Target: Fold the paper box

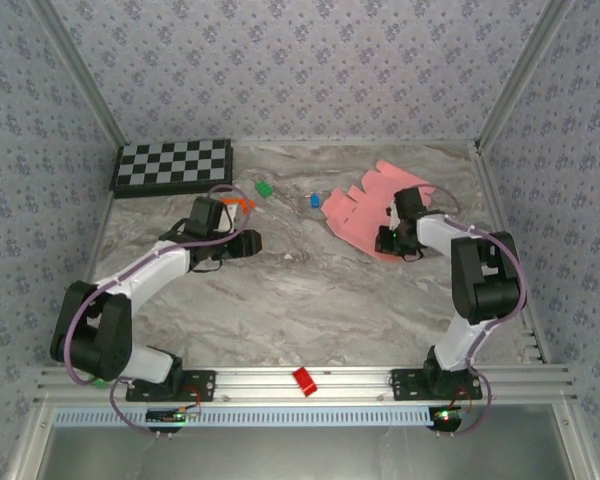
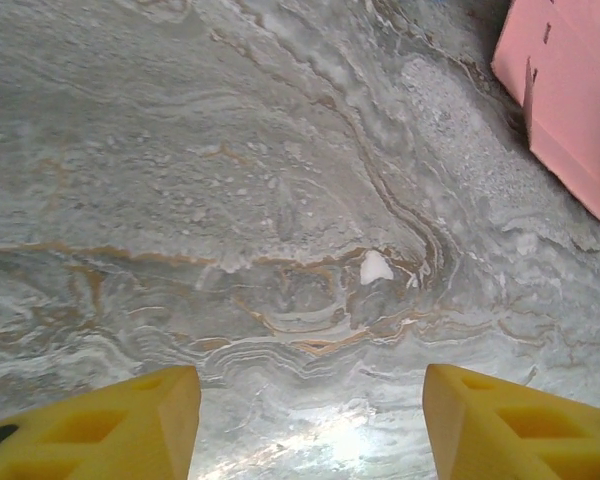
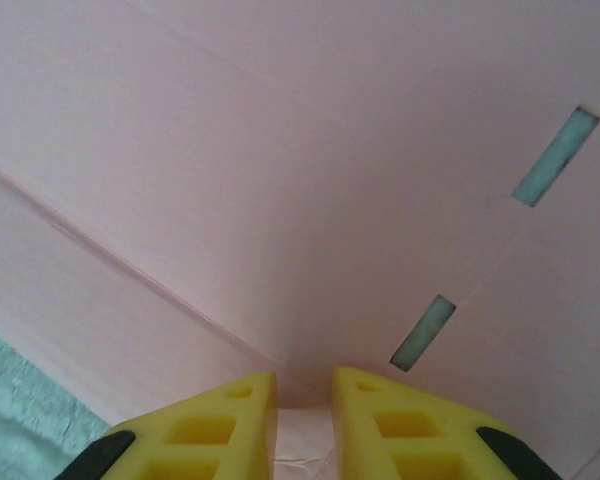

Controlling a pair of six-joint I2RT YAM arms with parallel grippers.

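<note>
The paper box (image 1: 358, 212) is a flat salmon-pink die-cut sheet with rounded flaps, lying at the back right of the marble table. My right gripper (image 1: 388, 240) sits on its near edge. In the right wrist view the yellow fingers (image 3: 304, 395) stand close together, pinching a raised fold of the pink card (image 3: 280, 180), which has two narrow slots. My left gripper (image 1: 252, 242) is near the table's middle, left of the sheet. Its jaws (image 2: 312, 400) are open over bare marble with nothing between them. A corner of the pink sheet (image 2: 570, 90) shows at the upper right of that view.
A checkerboard (image 1: 173, 166) lies at the back left. Small orange (image 1: 242, 202), green (image 1: 264, 187) and blue (image 1: 314, 201) bits lie between it and the sheet. A red piece (image 1: 304, 381) rests on the front rail. A white fleck (image 2: 376, 267) marks the marble.
</note>
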